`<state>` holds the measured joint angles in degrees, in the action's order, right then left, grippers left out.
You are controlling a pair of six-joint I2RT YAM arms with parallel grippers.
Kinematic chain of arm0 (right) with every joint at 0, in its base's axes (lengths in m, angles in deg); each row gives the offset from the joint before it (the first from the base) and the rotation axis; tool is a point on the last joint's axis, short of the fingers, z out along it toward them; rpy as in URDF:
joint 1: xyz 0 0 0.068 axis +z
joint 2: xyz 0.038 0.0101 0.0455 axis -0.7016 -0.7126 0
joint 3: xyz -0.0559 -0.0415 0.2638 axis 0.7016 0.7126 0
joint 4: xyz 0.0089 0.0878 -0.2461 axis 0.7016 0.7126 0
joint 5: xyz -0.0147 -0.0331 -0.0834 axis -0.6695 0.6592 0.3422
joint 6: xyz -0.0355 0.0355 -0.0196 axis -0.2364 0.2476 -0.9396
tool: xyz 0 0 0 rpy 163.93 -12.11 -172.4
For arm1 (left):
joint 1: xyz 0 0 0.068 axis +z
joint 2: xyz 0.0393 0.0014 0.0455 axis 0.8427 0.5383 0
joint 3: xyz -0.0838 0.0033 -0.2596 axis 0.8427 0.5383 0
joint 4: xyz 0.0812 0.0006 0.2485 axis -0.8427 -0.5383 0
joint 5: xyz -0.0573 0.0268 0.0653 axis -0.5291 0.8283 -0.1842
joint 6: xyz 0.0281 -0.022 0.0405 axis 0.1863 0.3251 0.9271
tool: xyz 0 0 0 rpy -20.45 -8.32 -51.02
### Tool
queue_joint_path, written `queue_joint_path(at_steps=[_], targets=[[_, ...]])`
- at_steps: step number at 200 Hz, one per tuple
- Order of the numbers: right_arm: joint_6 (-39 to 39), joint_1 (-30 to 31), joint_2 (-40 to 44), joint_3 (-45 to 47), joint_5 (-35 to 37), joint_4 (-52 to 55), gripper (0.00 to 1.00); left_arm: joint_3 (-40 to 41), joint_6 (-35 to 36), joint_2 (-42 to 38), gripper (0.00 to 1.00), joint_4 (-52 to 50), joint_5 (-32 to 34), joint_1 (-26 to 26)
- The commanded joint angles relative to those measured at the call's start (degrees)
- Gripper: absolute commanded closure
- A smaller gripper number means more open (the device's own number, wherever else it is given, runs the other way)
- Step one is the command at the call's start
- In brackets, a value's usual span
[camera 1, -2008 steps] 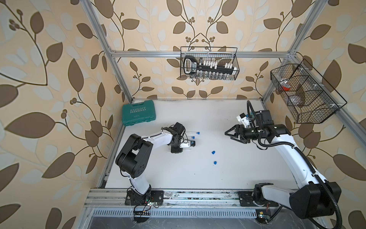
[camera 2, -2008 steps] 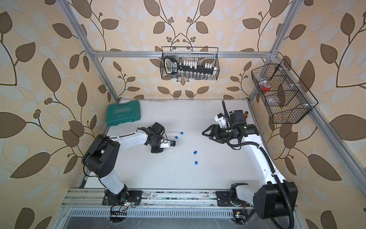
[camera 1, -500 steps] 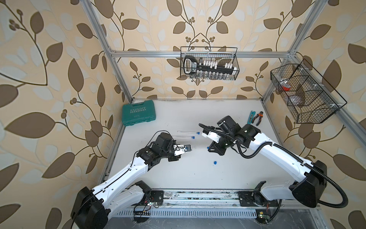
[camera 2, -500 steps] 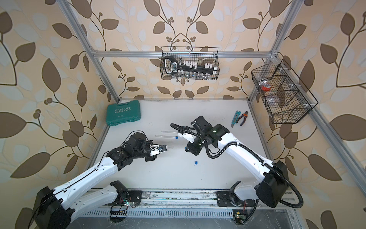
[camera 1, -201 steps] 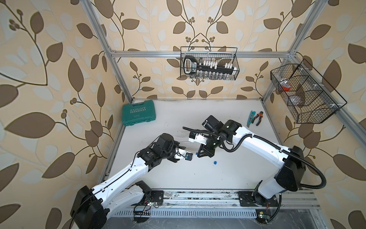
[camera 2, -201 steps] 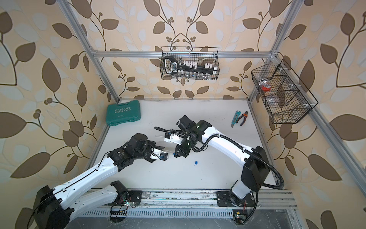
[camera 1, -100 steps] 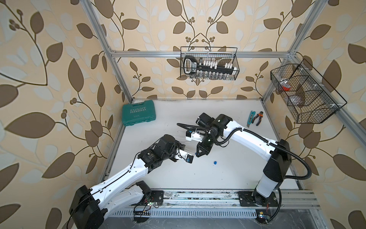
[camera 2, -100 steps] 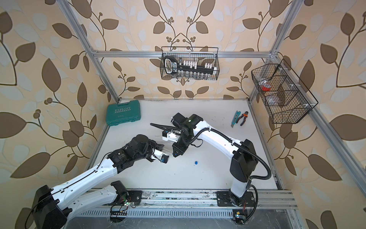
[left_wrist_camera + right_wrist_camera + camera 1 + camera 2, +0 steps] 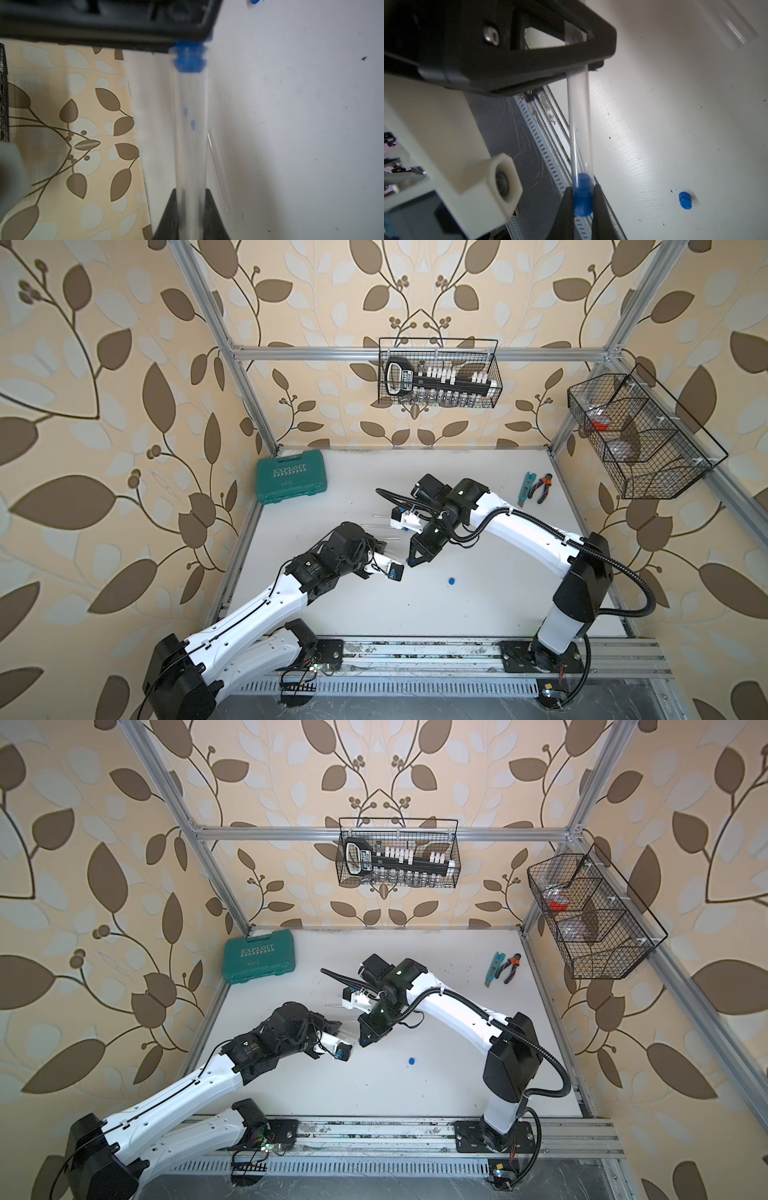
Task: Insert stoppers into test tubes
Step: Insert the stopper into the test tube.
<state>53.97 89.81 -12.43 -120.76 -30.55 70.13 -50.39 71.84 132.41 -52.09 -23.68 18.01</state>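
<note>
Test tube (image 9: 579, 124): clear, held above the white table (image 9: 498, 597), clamped between the closed fingers of the left gripper (image 9: 191, 199). Stopper (image 9: 581, 204): blue, pinched in the right gripper (image 9: 582, 193), its nose seated in the tube's open mouth. Second stopper (image 9: 451, 580): loose on the table, near the right gripper. Empty tube (image 9: 218, 170): lying on the table beside the held one.

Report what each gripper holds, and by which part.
The left gripper: a clear test tube, pinched across its shaft, away from the mouth. The right gripper: a blue stopper, pinched by its outer end, its nose in the tube's mouth.
</note>
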Motion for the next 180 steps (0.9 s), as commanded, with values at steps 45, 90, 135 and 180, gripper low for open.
queue_joint_path(at_steps=[45, 90, 135, 180], targets=[[6.4, -0.6, 1.7, 2.8, -4.9, -36.7, 0.96, -0.7, -5.3, -0.7, 1.0, 6.7, -28.5, -5.6], [7.9, -1.0, 2.0, 4.2, -5.7, -38.6, 0.93, -0.9, -3.8, -1.0, 1.0, 7.6, -28.9, -6.1], [9.7, -2.0, 3.0, 6.5, -6.3, -40.4, 0.88, -0.3, -4.2, -1.3, 1.0, 9.4, -27.0, -6.0], [10.4, -2.9, 4.3, 7.9, -6.3, -40.5, 0.77, 0.8, -2.1, -1.6, 1.0, 7.6, -25.4, -6.0]])
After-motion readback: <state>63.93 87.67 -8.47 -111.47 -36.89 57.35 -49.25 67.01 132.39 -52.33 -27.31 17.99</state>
